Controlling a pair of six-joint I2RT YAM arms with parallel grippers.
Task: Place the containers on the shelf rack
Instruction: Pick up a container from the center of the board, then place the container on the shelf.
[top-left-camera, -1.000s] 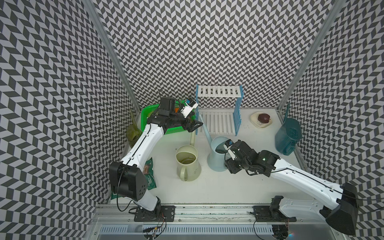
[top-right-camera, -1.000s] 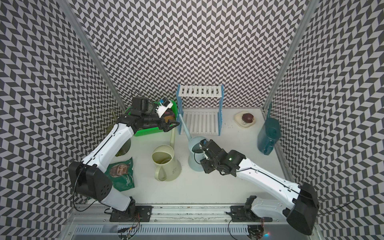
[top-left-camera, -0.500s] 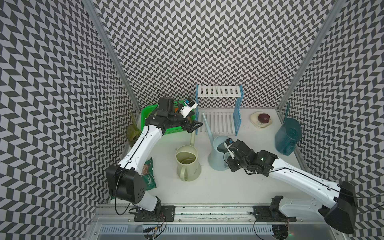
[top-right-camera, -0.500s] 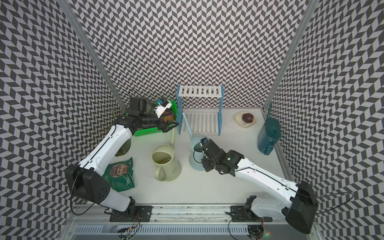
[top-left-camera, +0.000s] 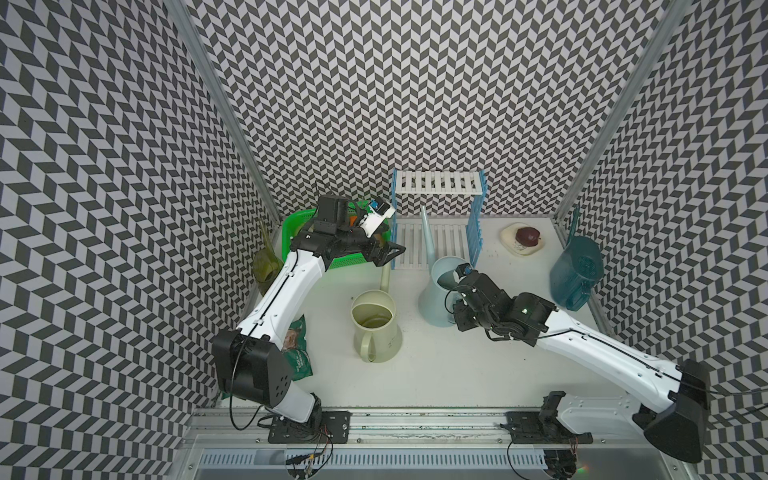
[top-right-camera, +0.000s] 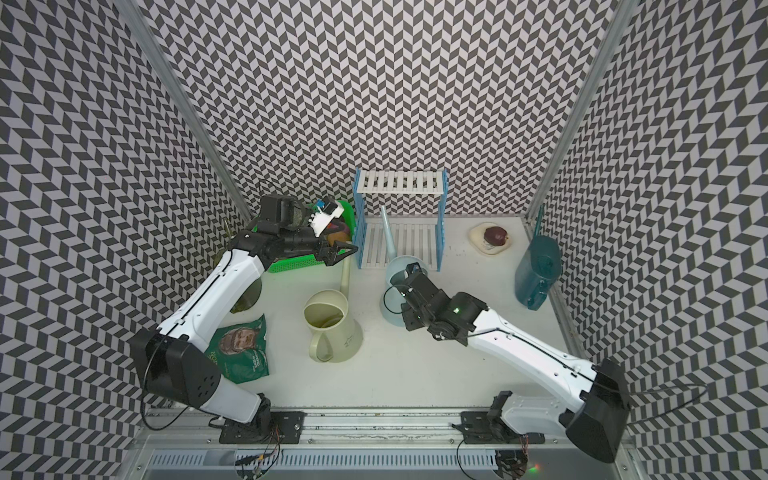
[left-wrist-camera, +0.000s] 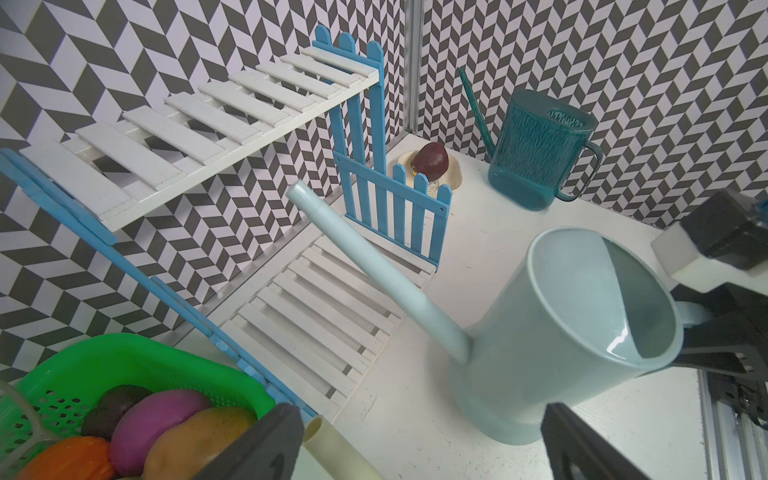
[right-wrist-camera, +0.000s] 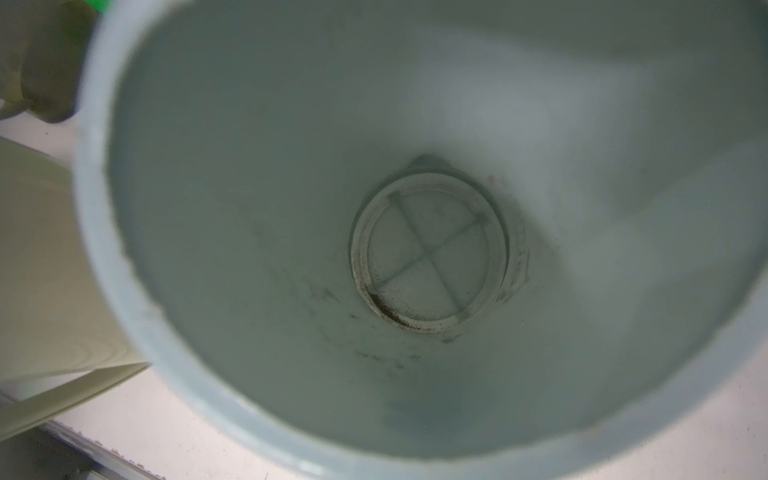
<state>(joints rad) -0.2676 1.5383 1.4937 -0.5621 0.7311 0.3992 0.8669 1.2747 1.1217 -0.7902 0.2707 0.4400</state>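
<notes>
Right claw (top-left-camera: 453, 297) is clenched on the handle of the blue can (top-left-camera: 432, 309), which stands on the surface (top-left-camera: 457, 374) just in front of the rack (top-left-camera: 438, 187), its spout reaching over the lower shelf. Left claw (top-left-camera: 392, 255) hangs released above the spout of the cream can (top-left-camera: 376, 328). The lift probably goes best kept upright, with the spout clear of the side panels. From above the grip is hidden, and the right wrist view shows only the can's inside.
</notes>
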